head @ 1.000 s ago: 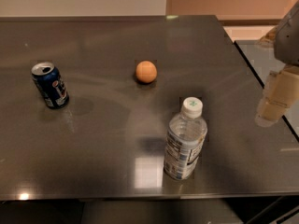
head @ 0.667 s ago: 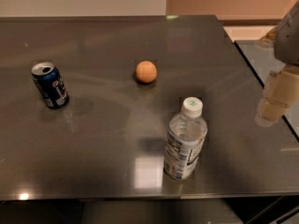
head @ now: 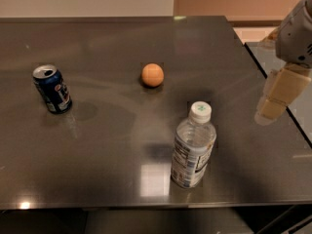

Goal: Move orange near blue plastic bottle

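Note:
The orange (head: 152, 74) is a small round fruit resting on the dark metal table (head: 97, 140), near its middle. The blue plastic bottle (head: 193, 146) stands upright toward the front, right of centre, with a white cap bearing a green mark. It is roughly a bottle's height from the orange, nearer the camera and to the right. My gripper (head: 273, 104) hangs over the table's right edge, above the surface. It is right of the bottle, well away from the orange, and holds nothing.
An opened dark blue soda can (head: 52, 88) stands at the left of the table. A second grey surface (head: 292, 67) lies beyond the table's right edge, under my arm. A wall runs behind the far edge.
My gripper has shifted slightly to the left, toward the table. The orange, the bottle and the can have not moved.

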`<control>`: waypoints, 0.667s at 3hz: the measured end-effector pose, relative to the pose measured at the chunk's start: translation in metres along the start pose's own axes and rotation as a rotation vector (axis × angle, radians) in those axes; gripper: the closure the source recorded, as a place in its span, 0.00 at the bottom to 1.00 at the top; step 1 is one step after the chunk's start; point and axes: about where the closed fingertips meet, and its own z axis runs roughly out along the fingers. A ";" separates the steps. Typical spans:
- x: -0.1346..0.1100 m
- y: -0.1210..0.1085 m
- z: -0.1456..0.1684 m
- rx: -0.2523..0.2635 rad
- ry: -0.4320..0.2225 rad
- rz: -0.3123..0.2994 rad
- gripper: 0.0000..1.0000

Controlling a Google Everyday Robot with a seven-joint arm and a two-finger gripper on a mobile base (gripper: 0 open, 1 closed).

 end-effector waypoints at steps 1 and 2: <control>-0.012 -0.012 0.015 -0.020 -0.038 0.017 0.00; -0.024 -0.024 0.031 -0.032 -0.072 0.029 0.00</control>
